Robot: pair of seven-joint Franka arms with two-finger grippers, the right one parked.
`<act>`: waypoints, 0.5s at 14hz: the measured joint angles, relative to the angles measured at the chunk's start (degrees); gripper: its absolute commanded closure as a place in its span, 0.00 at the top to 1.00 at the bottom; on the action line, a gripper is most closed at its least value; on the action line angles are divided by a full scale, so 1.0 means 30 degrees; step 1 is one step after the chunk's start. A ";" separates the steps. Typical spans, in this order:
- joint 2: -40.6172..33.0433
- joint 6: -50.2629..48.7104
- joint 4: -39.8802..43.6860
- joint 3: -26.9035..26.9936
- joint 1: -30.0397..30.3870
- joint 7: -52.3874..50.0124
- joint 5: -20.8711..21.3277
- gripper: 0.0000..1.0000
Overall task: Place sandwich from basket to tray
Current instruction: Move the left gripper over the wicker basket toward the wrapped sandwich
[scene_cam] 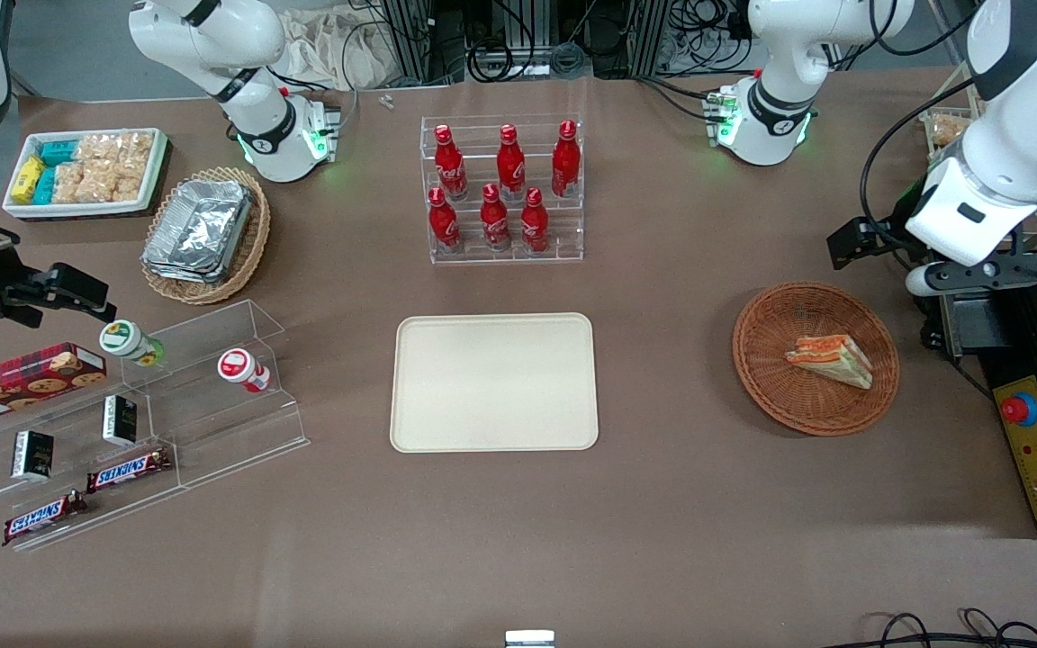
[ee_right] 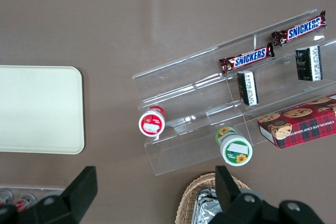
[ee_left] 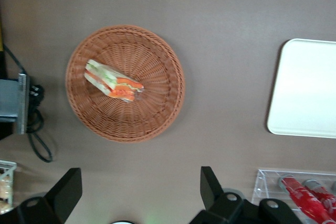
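Observation:
The sandwich [scene_cam: 832,358] [ee_left: 113,81], a wrapped white-bread wedge with orange and green layers, lies in the reddish-brown wicker basket [scene_cam: 757,360] [ee_left: 157,108] toward the working arm's end of the table. The cream tray [scene_cam: 493,382] [ee_left: 307,87] lies bare at the table's middle. My left gripper [scene_cam: 978,274] [ee_left: 137,184] hangs well above the table beside the basket, a little farther from the front camera than it. Its fingers [ee_left: 207,184] are spread wide and hold nothing.
A clear rack of red bottles [scene_cam: 502,189] stands farther from the front camera than the tray. A yellow control box with a red button [scene_cam: 1036,450] sits beside the basket. A tan basket of foil trays [scene_cam: 205,232], a white snack bin [scene_cam: 85,171] and an acrylic shelf [scene_cam: 122,423] lie toward the parked arm's end.

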 measured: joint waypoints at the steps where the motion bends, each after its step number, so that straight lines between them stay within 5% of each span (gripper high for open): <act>1: 0.0001 -0.0025 0.0002 -0.0054 0.0027 0.0014 0.0148 1.00; 4: 0.0123 -0.0217 0.0002 -0.0173 0.0251 -0.0482 0.0466 1.00; 7: 0.1059 -0.0386 -0.0037 -0.0120 0.1735 -0.5413 0.0475 1.00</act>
